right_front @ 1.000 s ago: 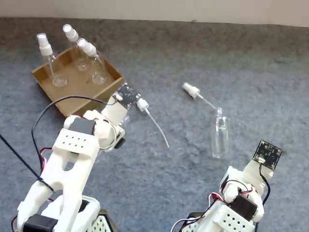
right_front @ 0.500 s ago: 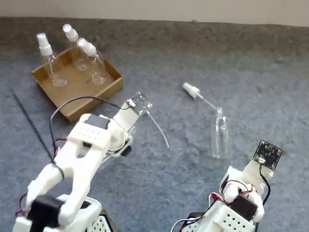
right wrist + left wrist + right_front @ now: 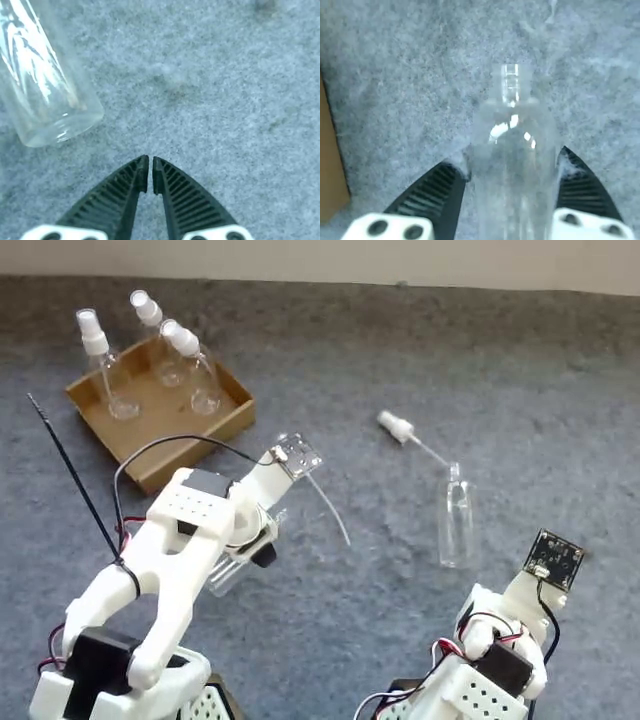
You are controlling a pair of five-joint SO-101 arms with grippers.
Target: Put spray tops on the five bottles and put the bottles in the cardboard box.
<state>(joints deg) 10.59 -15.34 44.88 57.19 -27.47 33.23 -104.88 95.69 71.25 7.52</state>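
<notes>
My left gripper is open around an uncapped bottle on the worktop, near the cardboard box. My right gripper is sitting closed and empty beside a second bottle lying flat.

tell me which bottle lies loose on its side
The loose bottle before the right gripper; three stand in the box, the left gripper is open around another bottle.

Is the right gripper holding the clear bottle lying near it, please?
No, the right gripper is shut on nothing, and the clear bottle lies apart from it.
</notes>
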